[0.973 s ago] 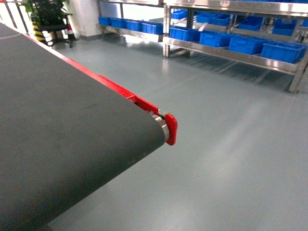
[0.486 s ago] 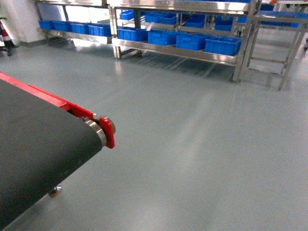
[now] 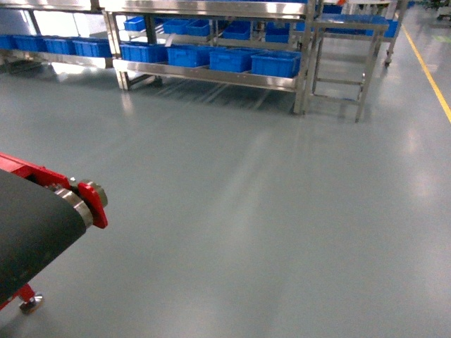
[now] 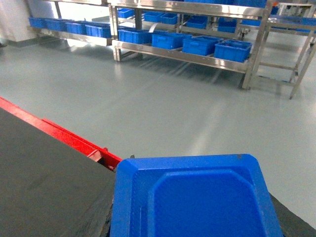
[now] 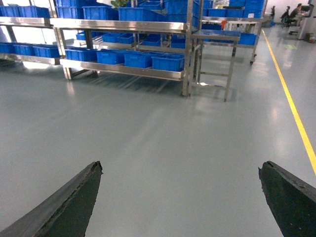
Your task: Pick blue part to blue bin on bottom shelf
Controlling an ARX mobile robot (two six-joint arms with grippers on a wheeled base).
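The blue part (image 4: 197, 197) fills the bottom of the left wrist view, a dark blue boxy block with a recessed face. My left gripper (image 4: 196, 222) is shut on it, and only dark slivers of its fingers (image 4: 112, 219) show at the block's sides. It hangs over the end of the conveyor belt (image 4: 44, 182). Across the floor, several blue bins (image 3: 275, 63) stand in a row on the bottom shelf (image 3: 211, 76) of a steel rack; I cannot tell which is the task's bin. My right gripper (image 5: 180, 170) is open over bare floor. Neither gripper shows in the head view.
The black conveyor belt with red side rail and end roller (image 3: 81, 204) sits at the lower left, on a small foot (image 3: 29, 301). A square steel table (image 3: 342, 32) stands right of the rack. A yellow floor line (image 3: 433, 70) runs along the right. Grey floor (image 3: 246, 197) lies between.
The head view has swung right: the conveyor has slid towards the lower left edge, and the rack's right end, the steel table and the yellow line have come into view.
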